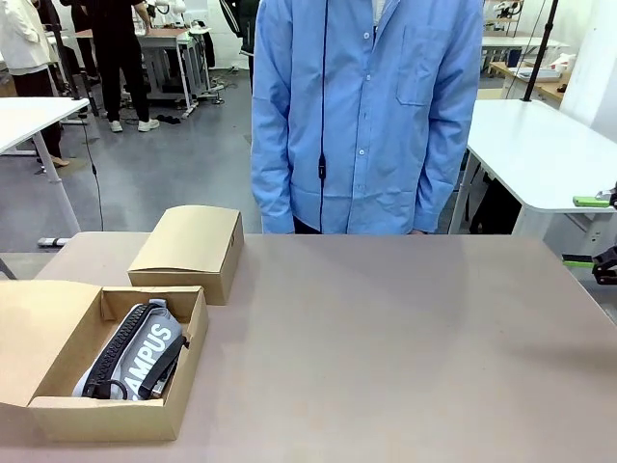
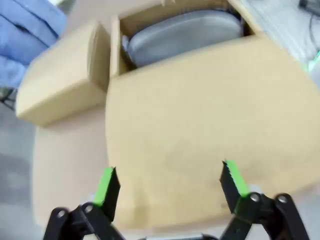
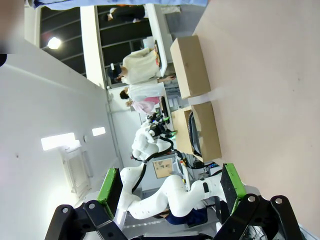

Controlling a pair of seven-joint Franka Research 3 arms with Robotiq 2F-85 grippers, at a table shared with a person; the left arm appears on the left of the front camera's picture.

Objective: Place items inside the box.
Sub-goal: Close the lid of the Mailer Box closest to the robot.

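Note:
The open cardboard box [image 1: 116,420] stands at the table's near left with its lid flap [image 2: 200,115] folded out. In it lies a grey zip pencil case [image 1: 135,352] printed "CAMPUS", with a dark item [image 1: 166,368] beside it that I cannot identify. The case [image 2: 185,32] shows blurred in the left wrist view. My left gripper [image 2: 170,182] hangs open over the flap, holding nothing. My right gripper [image 3: 170,187] is open and empty, off the table's right side; its green fingertips [image 1: 590,202] peek in at the front view's right edge. The navy case, knife and marker are out of view.
A closed cardboard box [image 1: 188,251] sits just behind the open one. A person in a blue shirt [image 1: 366,116] stands at the far edge, hands out of sight. The bare tabletop [image 1: 405,347] stretches across the middle and right.

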